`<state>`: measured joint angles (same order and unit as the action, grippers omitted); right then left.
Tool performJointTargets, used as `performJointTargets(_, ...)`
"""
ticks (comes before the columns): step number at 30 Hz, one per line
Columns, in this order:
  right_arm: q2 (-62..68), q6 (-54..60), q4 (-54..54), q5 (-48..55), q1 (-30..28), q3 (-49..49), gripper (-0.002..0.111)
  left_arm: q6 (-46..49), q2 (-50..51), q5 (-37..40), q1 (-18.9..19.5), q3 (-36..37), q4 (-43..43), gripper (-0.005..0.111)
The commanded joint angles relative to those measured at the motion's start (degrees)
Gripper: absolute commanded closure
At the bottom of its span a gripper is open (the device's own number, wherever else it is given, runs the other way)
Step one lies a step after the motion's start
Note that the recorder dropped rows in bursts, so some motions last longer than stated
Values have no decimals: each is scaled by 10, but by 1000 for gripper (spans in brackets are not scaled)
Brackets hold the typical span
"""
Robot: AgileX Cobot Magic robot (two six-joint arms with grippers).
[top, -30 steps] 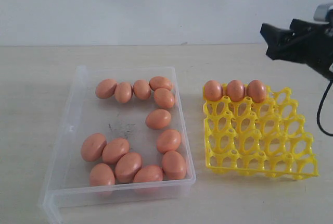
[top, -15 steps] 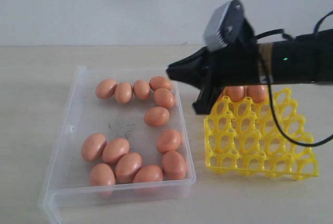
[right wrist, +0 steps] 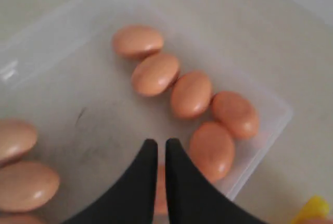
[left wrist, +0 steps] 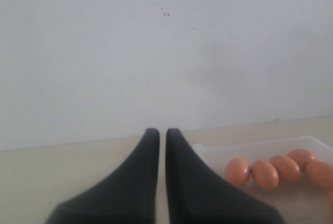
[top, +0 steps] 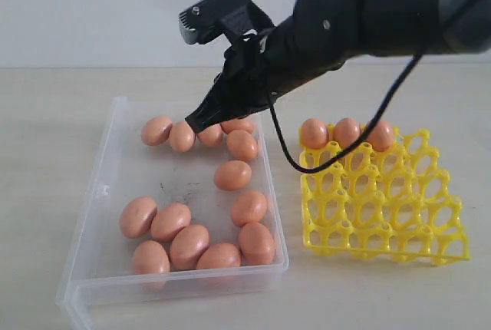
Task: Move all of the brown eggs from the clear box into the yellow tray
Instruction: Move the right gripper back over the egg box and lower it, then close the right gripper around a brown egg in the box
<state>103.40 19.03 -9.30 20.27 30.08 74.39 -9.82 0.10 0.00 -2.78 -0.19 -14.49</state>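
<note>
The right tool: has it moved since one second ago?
Yes. The right tool went left, from above the yellow tray to above the brown eggs in the clear box.

No readable text, label or number shows anywhere.

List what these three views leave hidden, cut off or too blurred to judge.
- Exterior view: the right hand covers part of the far row of brown eggs in the clear box; contact cannot be judged.
- Right wrist view: the yellow tray is only a blurred corner, cut by the edge.
- Left wrist view: the clear box runs off the frame; the yellow tray is out of view.
</note>
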Motion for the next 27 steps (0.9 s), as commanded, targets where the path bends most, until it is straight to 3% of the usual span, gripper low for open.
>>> performJointTargets(1, 65, 88, -24, 274, -4, 125, 77, 1, -1, 0, -5, 2, 1, 103)
performJointTargets(3, 89, 240, -22, 312, -3, 142, 67, 1, -1, 0, -5, 2, 1, 103)
performJointTargets(6, 100, 459, -23, 306, -3, 142, 66, 1, -1, 0, -5, 2, 1, 103)
performJointTargets(10, 101, 559, -25, 266, -3, 142, 66, 1, -1, 0, -5, 2, 1, 103)
performJointTargets(27, 173, 524, -18, 220, -4, 144, 66, 1, -1, 0, -5, 2, 1, 103)
